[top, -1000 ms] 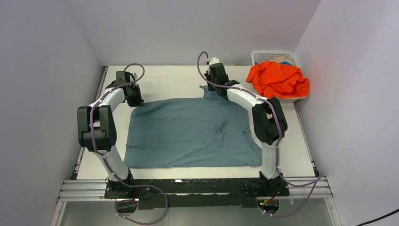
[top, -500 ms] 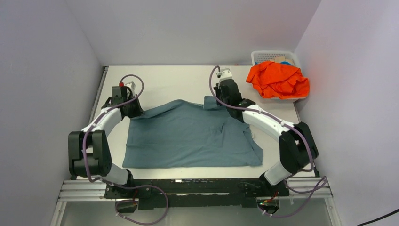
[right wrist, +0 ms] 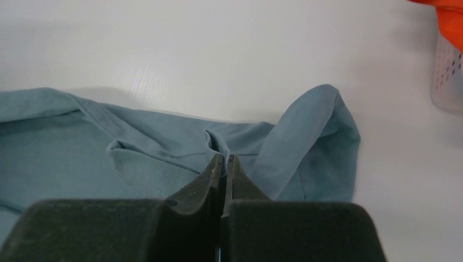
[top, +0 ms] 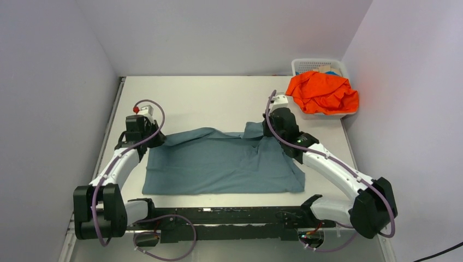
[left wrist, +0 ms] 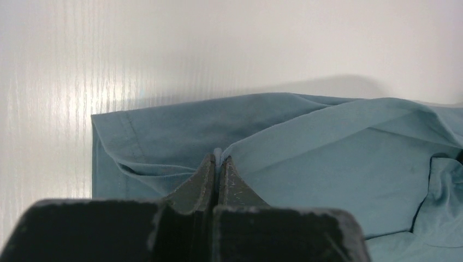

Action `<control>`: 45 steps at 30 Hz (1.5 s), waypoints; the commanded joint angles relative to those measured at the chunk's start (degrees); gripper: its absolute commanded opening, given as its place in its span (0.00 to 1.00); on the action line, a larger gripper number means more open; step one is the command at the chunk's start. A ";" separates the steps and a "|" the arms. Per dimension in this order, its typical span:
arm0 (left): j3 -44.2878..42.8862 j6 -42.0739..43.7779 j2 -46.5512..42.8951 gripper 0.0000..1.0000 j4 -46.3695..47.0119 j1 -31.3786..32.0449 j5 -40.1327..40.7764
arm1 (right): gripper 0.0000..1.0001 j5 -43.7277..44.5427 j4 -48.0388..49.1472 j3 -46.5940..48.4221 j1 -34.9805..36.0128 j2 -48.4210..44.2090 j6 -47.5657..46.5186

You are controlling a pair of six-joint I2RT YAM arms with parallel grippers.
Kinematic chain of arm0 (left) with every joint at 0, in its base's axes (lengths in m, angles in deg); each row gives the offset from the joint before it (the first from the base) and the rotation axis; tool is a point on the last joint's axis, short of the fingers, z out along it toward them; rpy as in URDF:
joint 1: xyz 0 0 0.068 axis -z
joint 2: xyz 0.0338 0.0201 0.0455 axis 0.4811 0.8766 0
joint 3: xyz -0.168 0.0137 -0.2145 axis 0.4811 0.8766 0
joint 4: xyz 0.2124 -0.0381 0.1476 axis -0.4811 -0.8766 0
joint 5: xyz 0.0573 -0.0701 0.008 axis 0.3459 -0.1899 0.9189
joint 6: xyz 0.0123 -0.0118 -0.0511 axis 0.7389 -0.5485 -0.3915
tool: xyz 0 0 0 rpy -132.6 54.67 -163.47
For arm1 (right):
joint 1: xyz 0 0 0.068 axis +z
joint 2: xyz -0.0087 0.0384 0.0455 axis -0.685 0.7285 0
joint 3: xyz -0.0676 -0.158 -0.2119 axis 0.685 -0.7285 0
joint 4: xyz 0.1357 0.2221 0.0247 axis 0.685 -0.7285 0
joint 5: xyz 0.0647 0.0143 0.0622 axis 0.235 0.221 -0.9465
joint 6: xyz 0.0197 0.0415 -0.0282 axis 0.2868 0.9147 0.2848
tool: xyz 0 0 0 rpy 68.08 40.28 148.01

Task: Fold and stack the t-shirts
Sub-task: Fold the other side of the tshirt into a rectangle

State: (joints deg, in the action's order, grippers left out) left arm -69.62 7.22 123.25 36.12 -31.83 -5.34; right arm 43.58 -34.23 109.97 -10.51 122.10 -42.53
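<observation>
The slate blue-grey t-shirt (top: 224, 164) lies spread over the middle of the table, its far edge lifted and folding toward me. My left gripper (top: 152, 137) is shut on its far left corner, a ridge of cloth (left wrist: 219, 154) pinched between the fingertips. At the far right edge my right gripper (top: 271, 131) is shut on the shirt too, with fabric (right wrist: 306, 142) pinched and a sleeve loop hanging beside it. The orange t-shirt (top: 322, 91) sits crumpled on the basket at the back right.
A white mesh basket (top: 312, 65) stands in the back right corner under the orange shirt, its wall (right wrist: 447, 71) showing in the right wrist view. Bare white tabletop (top: 207, 101) stretches behind the blue-grey shirt. Walls close in on three sides.
Both arms have drawn back toward the near edge, pulling the shirt's far edge over the rest of it. The right gripper also shifted rightward. Both stayed shut.
</observation>
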 commanded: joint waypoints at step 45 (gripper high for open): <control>1.64 -20.43 -13.58 0.99 -3.94 4.68 -0.98 | 1.00 -4.32 -11.73 -2.28 1.56 -4.06 16.26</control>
State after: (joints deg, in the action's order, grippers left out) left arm -64.57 -16.04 96.57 27.66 -29.89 6.07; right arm 36.65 -54.01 101.39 -9.07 104.00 -24.96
